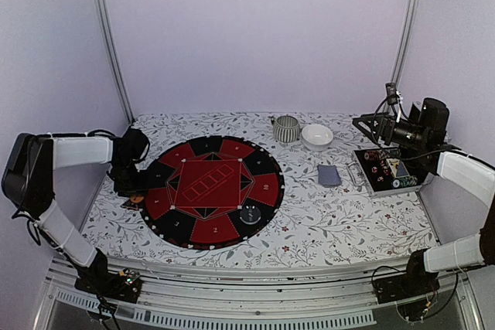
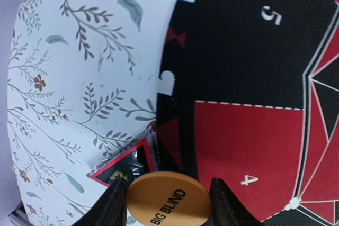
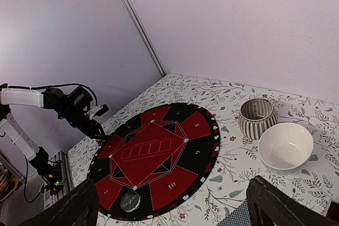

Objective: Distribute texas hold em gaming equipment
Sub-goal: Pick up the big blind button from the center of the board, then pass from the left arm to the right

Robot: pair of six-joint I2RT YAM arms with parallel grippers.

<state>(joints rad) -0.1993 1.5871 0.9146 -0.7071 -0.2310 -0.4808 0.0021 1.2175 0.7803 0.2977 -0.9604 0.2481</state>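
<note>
1. One orange "BIG BLIND" chip (image 2: 168, 202), one grey-blue folded cloth (image 1: 329, 175), one ribbed cup (image 1: 286, 129), one white bowl (image 1: 317, 137) and one round mat (image 1: 209, 191).
2. The left end effector (image 2: 169, 197) reaches low at the mat's left edge, grasping the chip by its rim. The right end effector (image 3: 170, 183) hangs raised at the surface's (image 1: 325, 222) right side, released wide.
3. The open case's (image 1: 384, 173) contents are hard to make out. The chip's lower edge is cut off.
</note>
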